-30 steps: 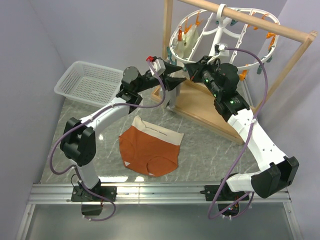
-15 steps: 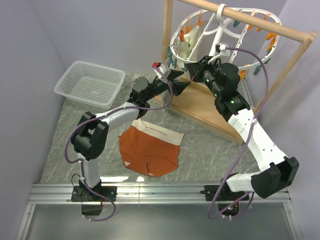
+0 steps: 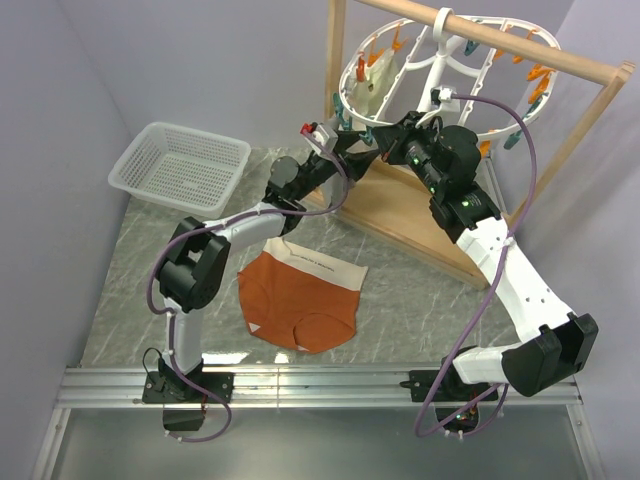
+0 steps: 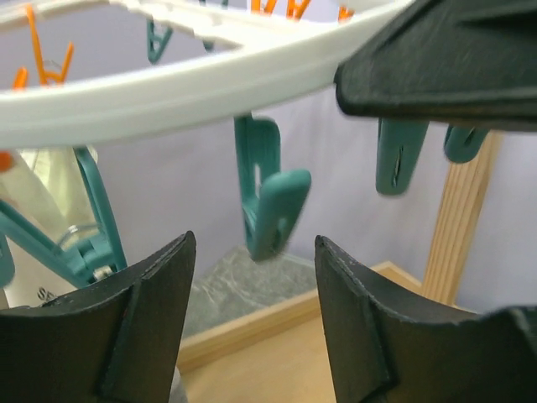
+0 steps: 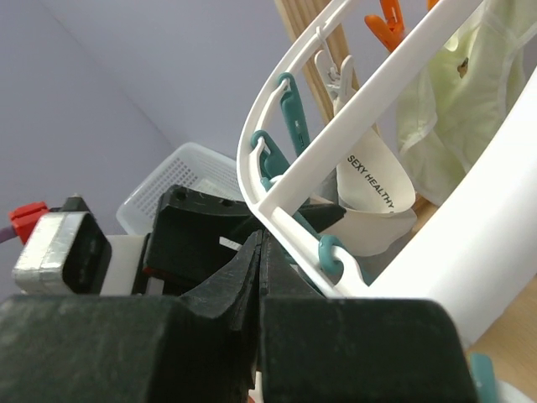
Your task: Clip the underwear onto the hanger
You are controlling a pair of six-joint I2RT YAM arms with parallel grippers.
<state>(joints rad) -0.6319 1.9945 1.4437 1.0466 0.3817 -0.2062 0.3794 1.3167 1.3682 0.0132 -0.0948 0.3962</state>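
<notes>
The rust-orange underwear (image 3: 300,300) with its cream waistband lies flat on the table, between the two arms and apart from both grippers. The white oval hanger (image 3: 447,62) hangs from the wooden rod, ringed with teal and orange clothespins. My left gripper (image 3: 355,150) is open and empty just under the hanger's near-left rim (image 4: 210,71). A teal clothespin (image 4: 270,201) dangles just beyond the gap of my left gripper (image 4: 254,243). My right gripper (image 3: 388,135) is shut and touches the same part of the rim (image 5: 336,159). My right gripper (image 5: 262,239) shows nothing held.
A cream cloth (image 3: 383,80) hangs clipped on the hanger's left side. The wooden frame (image 3: 410,210) with its rod (image 3: 520,45) stands at the back right. A white mesh basket (image 3: 180,165) sits at the back left. The left gripper's body (image 5: 193,239) is right beside the right fingers.
My left arm has moved down a little, bringing its open gripper under the hanger's rim. The right arm and the underwear have not moved.
</notes>
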